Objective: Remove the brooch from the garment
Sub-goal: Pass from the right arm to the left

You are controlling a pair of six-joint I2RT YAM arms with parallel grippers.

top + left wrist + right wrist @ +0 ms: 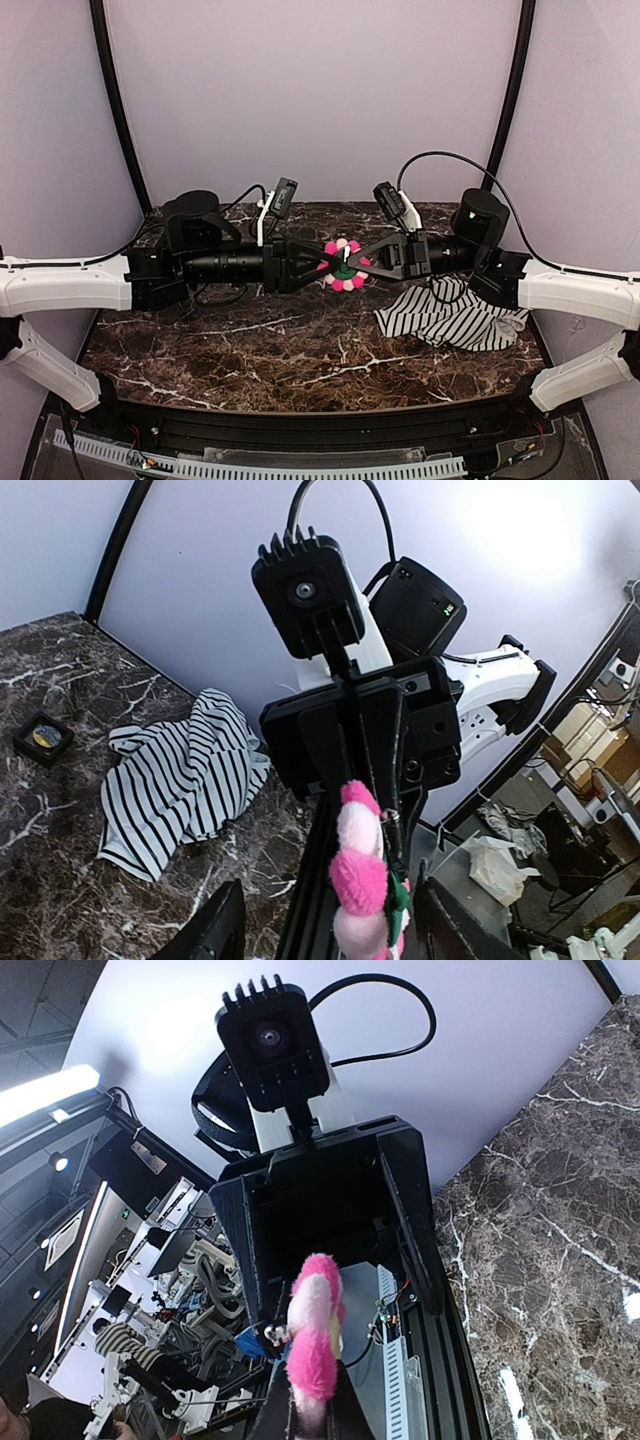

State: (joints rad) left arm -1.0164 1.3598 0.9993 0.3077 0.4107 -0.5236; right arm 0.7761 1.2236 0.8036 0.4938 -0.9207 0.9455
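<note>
The brooch (343, 264) is already off the garment (450, 315), which lies crumpled on the counter (250, 350) to the right, well apart from it. The right tool (362, 260) is clenched on the flower, holding it up in mid-air. The left tool (322, 263) faces it with its jaws spread wide either side, gripping nothing, likely having just let go or being about to take it.

Pretty clearly a robotics lab: marble-look desk (250, 350) boxed in by a plain lavender backdrop (320, 90), and out past the right end effector (357, 263) there's cluttered benches (585, 780) piled with gear.
</note>
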